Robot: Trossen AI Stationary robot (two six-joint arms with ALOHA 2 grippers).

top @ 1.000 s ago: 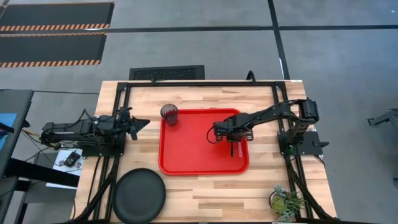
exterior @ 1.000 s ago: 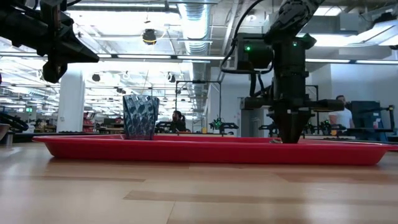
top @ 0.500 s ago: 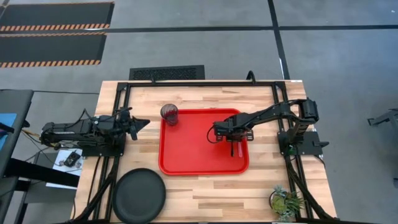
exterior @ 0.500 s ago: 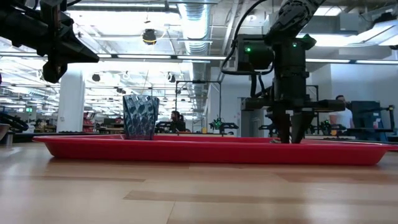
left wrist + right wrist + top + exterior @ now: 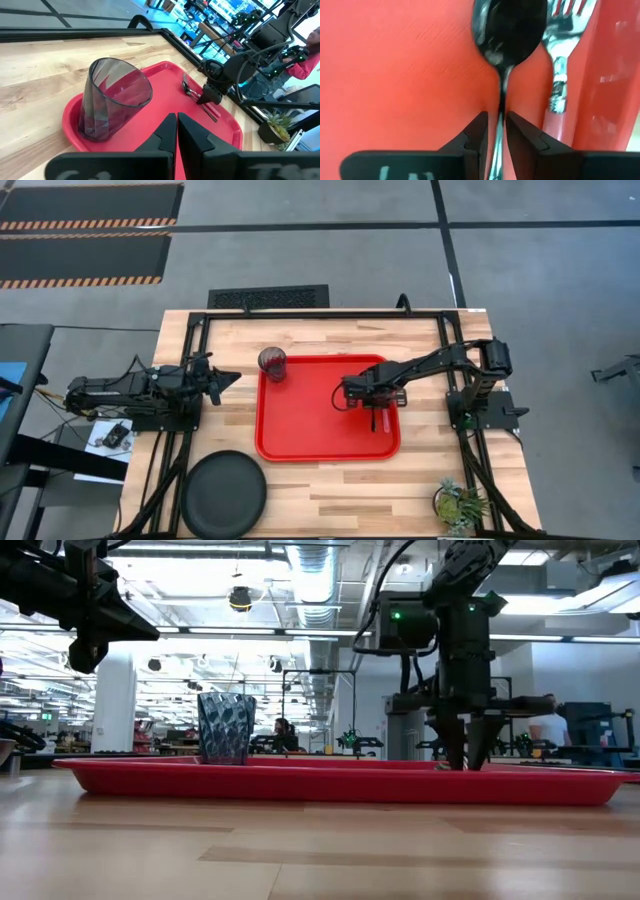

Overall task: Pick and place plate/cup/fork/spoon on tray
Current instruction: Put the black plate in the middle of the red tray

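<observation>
The red tray (image 5: 300, 430) lies mid-table. The smoky cup (image 5: 272, 363) stands upright in its far left corner (image 5: 115, 100). The spoon (image 5: 506, 30) and the red-handled fork (image 5: 559, 85) lie side by side on the tray's right part. My right gripper (image 5: 497, 131) points down over them, open, with one finger on each side of the spoon's thin handle (image 5: 500, 107). It also shows in the low view (image 5: 468, 755). My left gripper (image 5: 232, 379) is shut and empty, held above the table left of the tray. The black plate (image 5: 223, 495) rests on the table at the near left.
A small potted plant (image 5: 460, 505) stands at the table's near right corner. Black frame rails (image 5: 190, 350) run along the table's far edge and sides. Bare tray floor (image 5: 300, 410) lies between the cup and the cutlery. People stand far off in the room behind (image 5: 287, 735).
My right gripper has opened: its fingertips, shut together a second ago, now stand apart over the tray. It has let go of the spoon, which lies on the tray beside the fork.
</observation>
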